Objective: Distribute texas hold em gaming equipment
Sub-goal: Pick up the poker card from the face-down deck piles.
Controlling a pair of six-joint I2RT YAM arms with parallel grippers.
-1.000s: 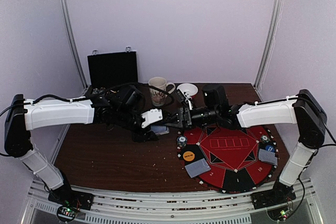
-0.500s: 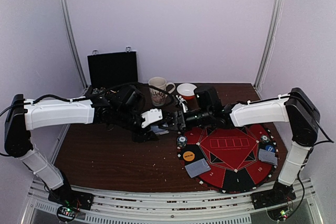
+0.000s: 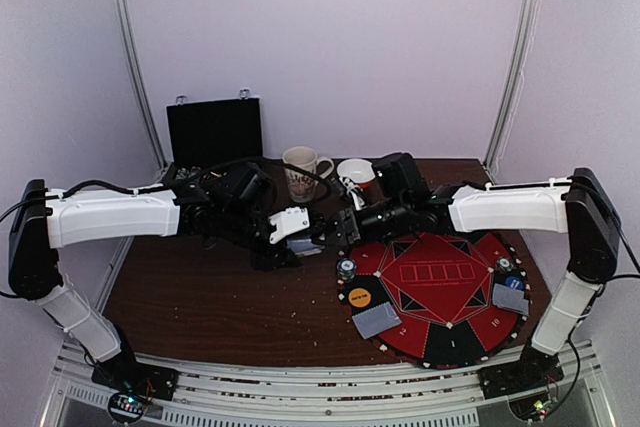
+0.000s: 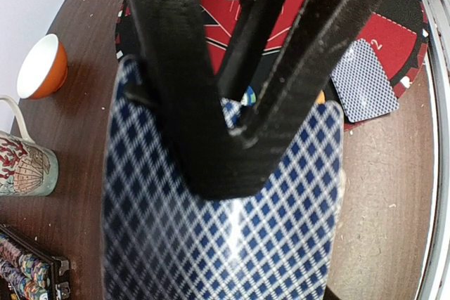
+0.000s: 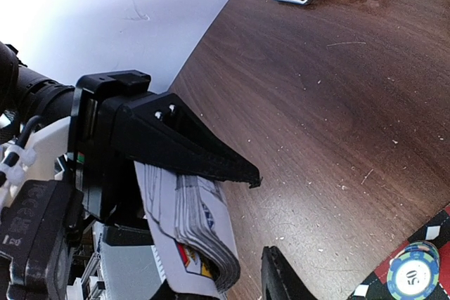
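Left wrist view: deck of cards (image 4: pixel 211 244), blue-diamond backs showing, is clamped between the left tool's (image 4: pixel 235 159) jaws, raised above the brown surface (image 4: pixel 383 209). Right tool (image 3: pixel 344 230) faces it, just beside the deck; I cannot tell its jaw state.

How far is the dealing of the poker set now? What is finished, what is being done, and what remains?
Done: two seats on the mat have cards, the near-left pile with an orange button and a chip, the right pile with chips beside it. In hand: the left jaws are shut on the deck; the right jaws reach toward it. Left: the other seats show no cards.
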